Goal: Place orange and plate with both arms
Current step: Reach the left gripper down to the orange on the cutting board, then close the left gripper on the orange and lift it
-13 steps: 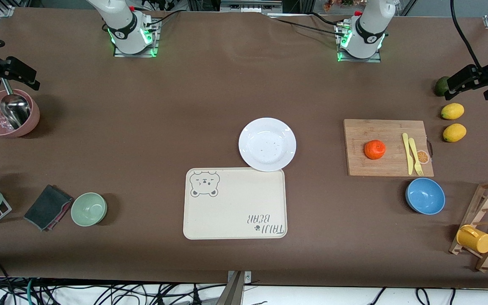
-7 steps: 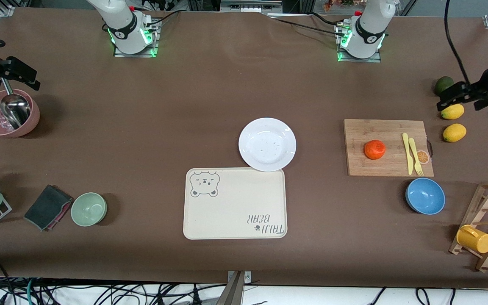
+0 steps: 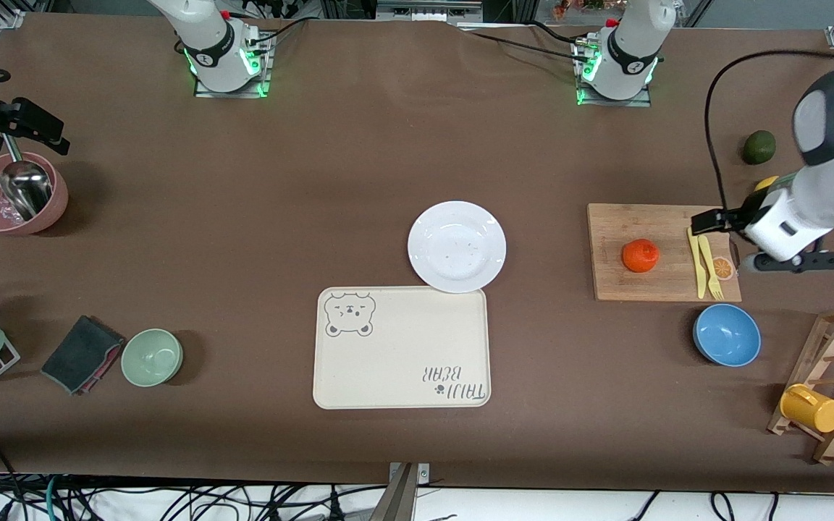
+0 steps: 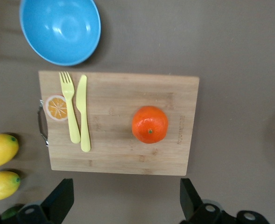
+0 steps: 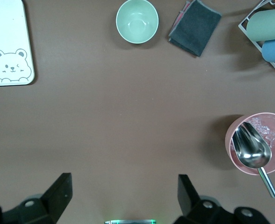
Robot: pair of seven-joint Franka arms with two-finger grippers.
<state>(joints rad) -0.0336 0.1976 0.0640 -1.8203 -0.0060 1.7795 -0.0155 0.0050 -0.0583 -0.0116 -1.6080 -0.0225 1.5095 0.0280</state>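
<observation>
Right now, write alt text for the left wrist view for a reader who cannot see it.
An orange sits on a wooden cutting board, beside a yellow plastic fork and knife. The open left gripper hangs over the table by the board; a blue bowl and two lemons lie around it.

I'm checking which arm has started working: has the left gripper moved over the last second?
Yes. The left gripper has swung in from past the lemons to the cutting board's edge, over the yellow cutlery, still open and not yet at the orange.

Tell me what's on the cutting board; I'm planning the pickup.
On the cutting board lie the orange, a yellow fork and knife, beside a printed orange slice. Nothing there is covered.
</observation>
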